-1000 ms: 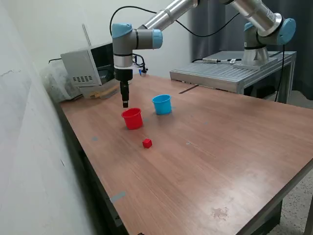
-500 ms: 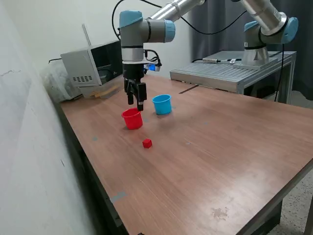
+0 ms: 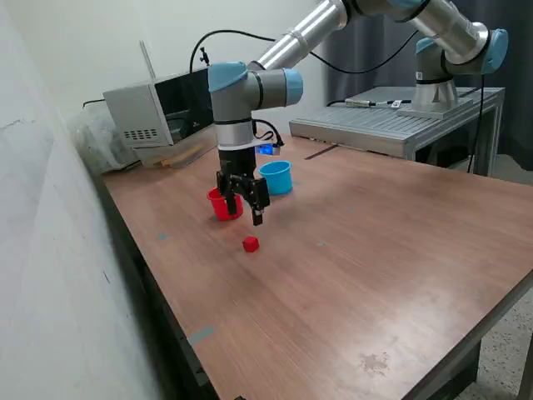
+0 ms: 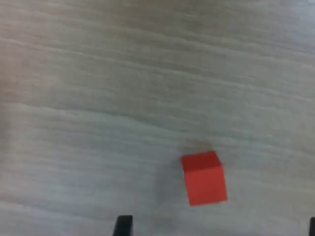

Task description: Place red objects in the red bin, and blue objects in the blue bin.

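One small red cube (image 3: 251,244) lies on the wooden table; in the wrist view the cube (image 4: 204,178) sits between and just ahead of my fingertips (image 4: 123,225). My gripper (image 3: 245,213) is open and empty, hanging a little above the table just behind the cube, and it also shows in the wrist view (image 4: 217,228). The red cup (image 3: 220,205) stands right behind the gripper, partly hidden by it. The light blue cup (image 3: 276,177) stands beside it, to the exterior view's right. No dark blue cubes or second red cube show; the cups' insides are hidden.
A grey box-like appliance (image 3: 154,112) and clutter stand at the table's back corner. A metal bench (image 3: 391,125) carrying the arm's base stands behind the table at the exterior view's right. A wall runs along the exterior view's left.
The gripper has moved from above the red cup forward and down towards the red cube, turning about its wrist. The cube and both cups have not moved.
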